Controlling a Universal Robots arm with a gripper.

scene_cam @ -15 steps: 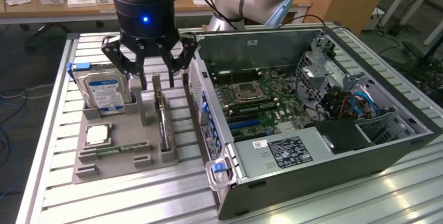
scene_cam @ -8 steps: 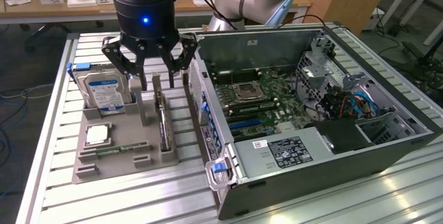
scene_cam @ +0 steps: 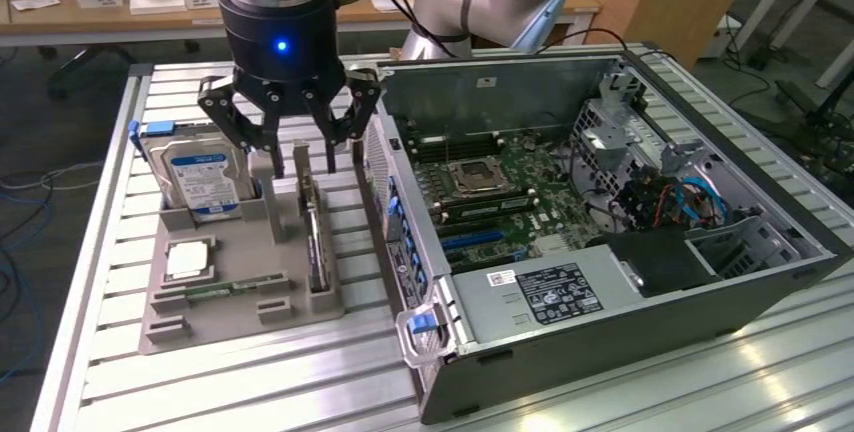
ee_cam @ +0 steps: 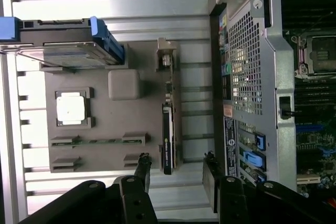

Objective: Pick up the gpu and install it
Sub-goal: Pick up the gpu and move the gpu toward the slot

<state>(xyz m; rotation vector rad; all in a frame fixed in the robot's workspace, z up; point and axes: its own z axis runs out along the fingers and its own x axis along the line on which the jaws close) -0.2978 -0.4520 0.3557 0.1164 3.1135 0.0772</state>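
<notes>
Over the grey parts tray [scene_cam: 220,322], beside the open computer case [scene_cam: 627,292], I have the gripper [scene_cam: 296,155] hovering with its jaws spread wide and nothing between them. Just below it stands the gpu [scene_cam: 316,237] — upright on its long edge in a slot of the tray, on the side nearest the case, with the hard drive [scene_cam: 200,177] apart on the far side. I judge the card light and stiff but fragile — a thin board with smooth faces that could slip. I'd take it across its thickness at the upper edge, near mid-length, pads on the two flat faces. From the wrist it reads as a narrow dark strip, edge-on, lined up between the fingers [ee_cam: 143,169].
</notes>
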